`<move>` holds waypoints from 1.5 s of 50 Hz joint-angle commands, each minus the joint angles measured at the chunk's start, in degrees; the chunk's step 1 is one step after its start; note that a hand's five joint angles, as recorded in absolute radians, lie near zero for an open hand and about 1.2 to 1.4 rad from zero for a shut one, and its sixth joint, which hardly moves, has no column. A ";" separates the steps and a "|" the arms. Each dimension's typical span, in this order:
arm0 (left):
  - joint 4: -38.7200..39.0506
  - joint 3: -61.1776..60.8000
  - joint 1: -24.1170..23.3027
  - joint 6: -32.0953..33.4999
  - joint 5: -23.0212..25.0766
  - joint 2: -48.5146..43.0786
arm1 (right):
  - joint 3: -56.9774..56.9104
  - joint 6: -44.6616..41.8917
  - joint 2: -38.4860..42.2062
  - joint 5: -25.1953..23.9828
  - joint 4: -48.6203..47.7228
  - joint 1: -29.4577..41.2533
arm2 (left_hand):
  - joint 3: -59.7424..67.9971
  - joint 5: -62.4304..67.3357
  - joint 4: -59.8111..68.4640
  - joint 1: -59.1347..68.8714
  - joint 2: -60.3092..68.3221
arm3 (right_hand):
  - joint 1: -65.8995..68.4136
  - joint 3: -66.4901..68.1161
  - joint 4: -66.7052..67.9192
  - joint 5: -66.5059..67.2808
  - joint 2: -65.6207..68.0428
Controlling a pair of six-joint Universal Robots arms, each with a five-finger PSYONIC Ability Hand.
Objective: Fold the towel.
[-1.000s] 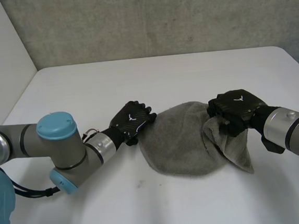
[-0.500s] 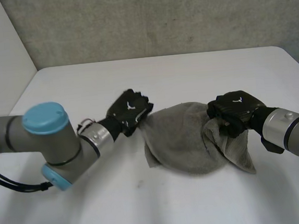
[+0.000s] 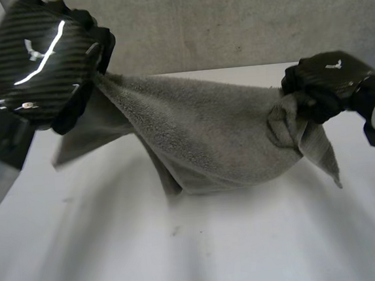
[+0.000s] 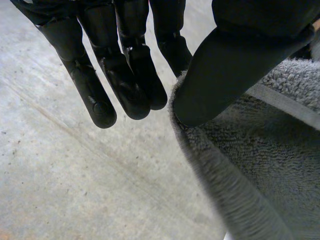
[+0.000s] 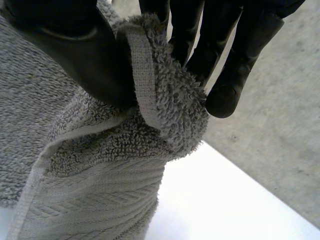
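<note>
A grey towel [image 3: 207,135] hangs stretched between my two hands above the white table [image 3: 184,252], sagging in the middle. My left hand [image 3: 39,58] is raised high and close to the head camera, shut on the towel's left edge. In the left wrist view the thumb [image 4: 235,60] presses the towel's hemmed edge [image 4: 240,150] against the fingers [image 4: 125,75]. My right hand [image 3: 327,82] is lower, at the right, shut on the towel's right corner. In the right wrist view its thumb [image 5: 85,55] pinches the bunched hem [image 5: 165,110] against the fingers [image 5: 235,55].
A grey concrete wall [image 3: 229,18] stands behind the table. The table's far edge runs along the wall. Bare white tabletop lies under and in front of the hanging towel.
My left hand closed on the towel's left edge and lifted it high toward the camera. My right hand rose too, and the towel came off the table and stretched between them.
</note>
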 commanded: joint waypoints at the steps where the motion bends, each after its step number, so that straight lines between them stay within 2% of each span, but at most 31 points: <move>1: -8.19 -1.11 -0.35 -5.08 0.02 3.99 | -4.64 -0.76 -1.06 -0.18 7.56 -0.42 | 10.31 10.99 10.23 11.67 10.23 | 4.61 4.26 2.29 4.42 4.79; 7: -8.54 -6.20 -0.44 -4.91 0.20 -0.14 | -10.44 -2.87 7.11 -0.18 16.26 0.28 | 10.31 10.99 10.23 11.67 10.23 | 4.61 4.26 2.29 4.42 4.79; 11: -5.04 -8.22 -0.53 -4.73 0.20 -7.50 | -15.26 -10.22 14.65 0.78 22.48 0.98 | 10.31 10.99 10.23 11.67 10.23 | 4.61 4.26 2.29 4.42 4.79; 17: 1.56 -6.73 -0.18 -4.82 -0.15 -17.19 | -21.43 -12.45 21.26 1.22 23.38 2.83 | 10.31 10.99 10.23 11.67 10.23 | 4.61 4.26 2.29 4.42 4.79; 19: 5.33 -1.84 0.00 -4.82 -0.59 -22.44 | -28.86 -10.79 25.03 2.53 22.07 5.10 | 10.31 10.99 10.23 11.67 10.23 | 4.61 4.26 2.29 4.42 4.79; 20: 5.34 -1.81 0.00 -4.82 -0.59 -22.46 | -28.90 -10.78 25.04 2.54 22.06 5.11 | 10.31 10.99 10.23 11.67 10.23 | 4.61 4.26 2.29 4.42 4.79; 22: 6.92 4.57 0.00 -4.90 -1.90 -24.66 | -38.52 -7.63 27.23 3.94 18.74 7.39 | 10.31 10.99 10.23 11.67 10.23 | 4.61 4.26 2.29 4.42 4.79; 25: 7.28 8.21 0.00 -5.08 -2.97 -24.75 | -43.14 -5.24 27.42 4.39 16.09 7.75 | 10.31 10.99 10.23 11.67 10.23 | 4.61 4.26 2.29 4.42 4.79; 27: 8.59 15.47 -0.61 -5.52 -6.29 -24.58 | -49.62 1.32 26.54 4.56 9.18 8.19 | 10.31 10.99 10.23 11.67 10.23 | 4.61 4.26 2.29 4.42 4.79; 28: 8.60 15.51 -0.61 -5.52 -6.31 -24.57 | -49.64 1.35 26.54 4.56 9.14 8.19 | 10.31 10.99 10.23 11.67 10.23 | 4.61 4.26 2.29 4.42 4.79; 30: 11.31 19.71 -1.05 -5.78 -10.94 -23.00 | -51.92 8.34 23.66 4.56 2.67 7.67 | 10.31 10.99 10.23 11.67 10.23 | 4.61 4.26 2.29 4.42 4.79; 31: 11.32 19.72 -1.05 -5.78 -10.96 -22.99 | -51.93 8.38 23.64 4.56 2.64 7.66 | 10.31 10.99 10.23 11.67 10.23 | 4.61 4.26 2.29 4.42 4.79; 33: 12.90 20.25 -2.28 -6.57 -14.12 -19.58 | -51.84 13.46 20.75 4.04 -0.78 7.58 | 10.31 10.99 10.23 11.67 10.23 | 4.61 4.26 2.29 4.42 4.79; 35: 12.99 19.47 -2.72 -7.18 -14.65 -18.00 | -51.67 14.78 19.95 3.95 -0.44 7.57 | 10.31 10.99 10.23 11.67 10.23 | 4.61 4.26 2.29 4.42 4.79; 42: 12.99 8.65 -2.90 -9.21 -14.04 -10.51 | -49.73 11.99 19.77 0.34 8.61 6.17 | 10.31 10.99 10.23 11.67 10.23 | 4.61 4.26 2.29 4.42 4.79; 44: 13.08 5.31 -2.99 -9.21 -13.42 -8.67 | -49.73 9.79 20.21 -0.53 11.69 5.90 | 10.31 10.99 10.23 11.67 10.23 | 4.61 4.26 2.29 4.42 4.79; 46: 13.17 -0.46 -2.99 -9.21 -12.03 -5.69 | -49.21 4.11 20.56 -1.58 17.90 5.82 | 10.31 10.99 10.23 11.67 10.23 | 4.61 4.26 2.29 4.42 4.79; 49: 13.25 -5.21 -2.99 -9.30 -10.27 -2.88 | -48.94 -0.91 20.74 -1.42 22.48 5.82 | 10.31 10.99 10.23 11.67 10.23 | 4.61 4.26 2.29 4.42 4.79; 54: 13.34 -10.85 -2.99 -9.30 -9.38 0.03 | -46.49 -2.60 20.30 -1.85 27.67 5.73 | 10.31 10.99 10.23 11.67 10.23 | 4.61 4.26 2.29 4.42 4.79; 66: 13.52 -16.93 -3.08 -9.48 -9.38 0.30 | -39.62 -3.40 21.00 -1.68 28.30 6.08 | 10.31 10.99 10.23 11.67 10.23 | 4.61 4.26 2.29 4.42 4.79; 71: 13.69 -17.19 -3.69 -9.74 -9.47 -0.76 | -40.77 -3.22 25.57 -0.97 27.16 6.52 | 10.31 10.99 10.23 11.67 10.23 | 4.61 4.26 2.29 4.42 4.79; 75: 14.57 -17.02 -4.04 -9.74 -9.38 -4.78 | -44.88 -3.22 31.26 2.18 25.23 6.96 | 10.31 10.99 10.23 11.67 10.23 | 4.61 4.26 2.29 4.42 4.79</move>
